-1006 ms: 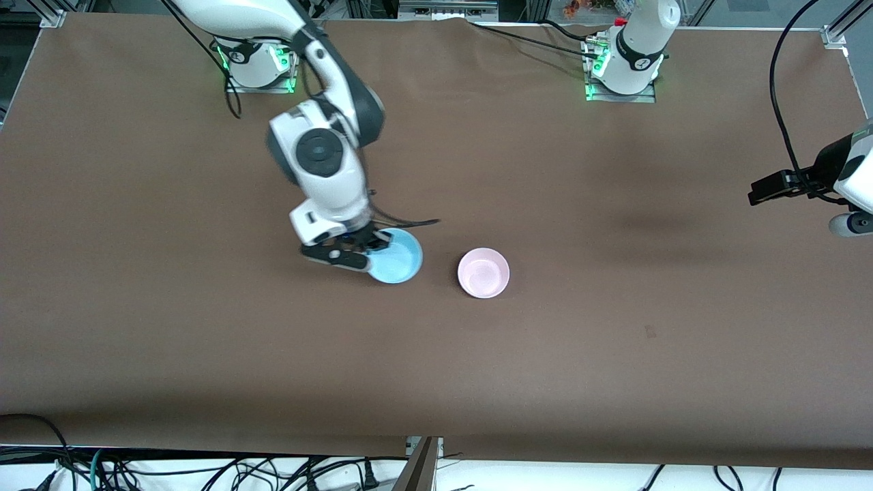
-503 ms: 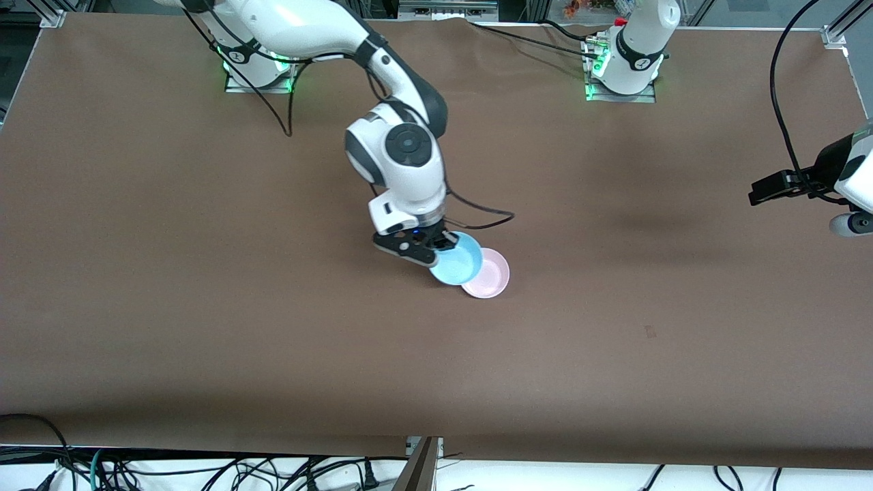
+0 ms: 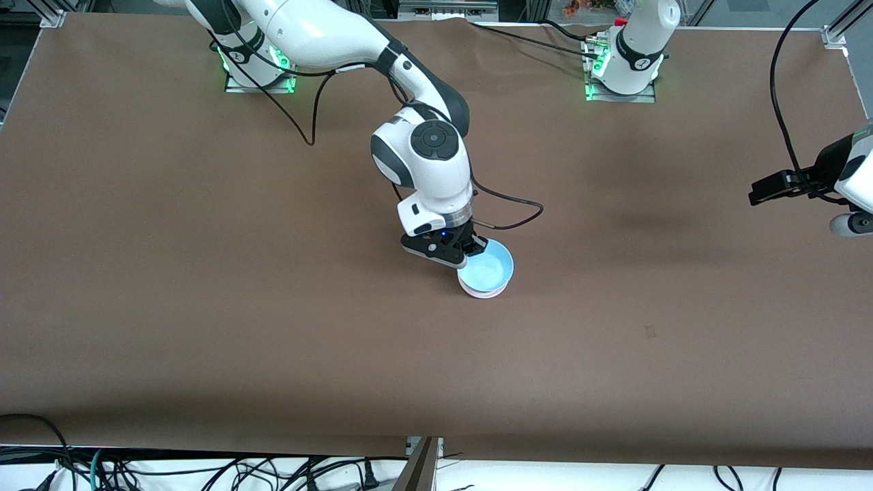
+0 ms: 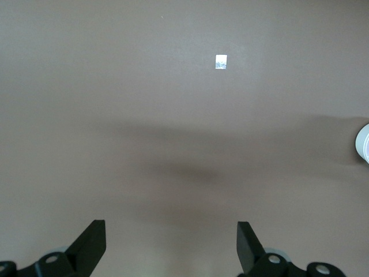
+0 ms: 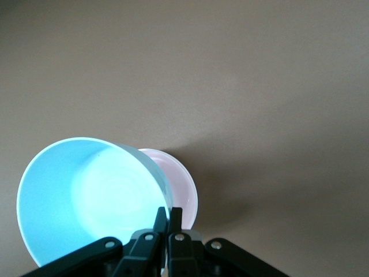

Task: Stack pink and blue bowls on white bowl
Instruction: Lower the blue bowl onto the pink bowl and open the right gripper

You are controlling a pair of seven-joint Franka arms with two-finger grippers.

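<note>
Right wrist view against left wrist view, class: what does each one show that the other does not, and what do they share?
Only the right wrist view shows the right gripper shut on the rim of the blue bowl, held over the pink bowl. Only the left wrist view shows the left gripper, open over bare table, a small pale square mark on the cloth, and a sliver of a pale round object at the picture's edge, too little to identify. Both show the brown table cover.

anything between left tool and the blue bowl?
Nothing but bare brown table. In the front view the left tool waits over its own end, open, while the right tool holds the blue bowl over the pink bowl.
</note>
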